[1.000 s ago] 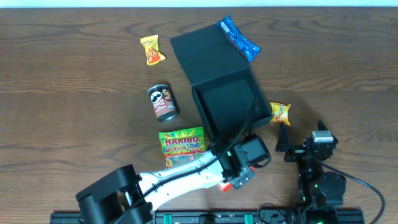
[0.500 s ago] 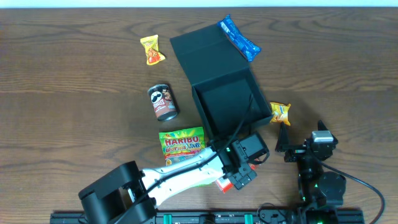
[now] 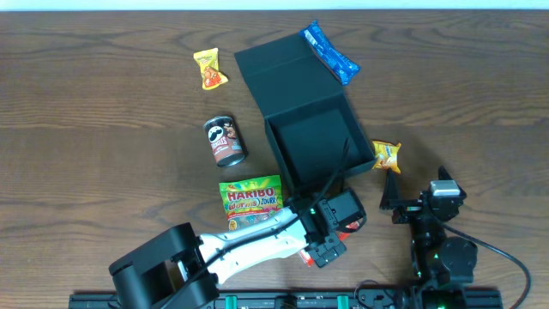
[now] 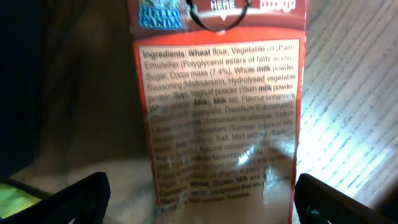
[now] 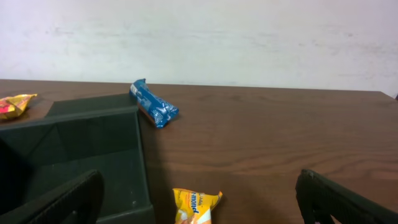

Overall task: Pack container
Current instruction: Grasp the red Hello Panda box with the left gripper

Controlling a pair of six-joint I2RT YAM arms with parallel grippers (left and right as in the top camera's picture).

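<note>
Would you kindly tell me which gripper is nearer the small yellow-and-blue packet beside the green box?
Right. The right gripper hangs open just in front of the yellow-and-blue packet, facing it. The left gripper is farther off, open above a red carton by the container's front corner.

**Materials and surface finish**
The worktop [image 3: 103,129] is dark, grained wood with a low sheen. The container [image 3: 283,77] is smooth and matt. The red carton [image 4: 217,112] is glossy printed card. The blue packet [image 3: 330,53] and gummy bag [image 3: 250,199] are shiny film.
</note>
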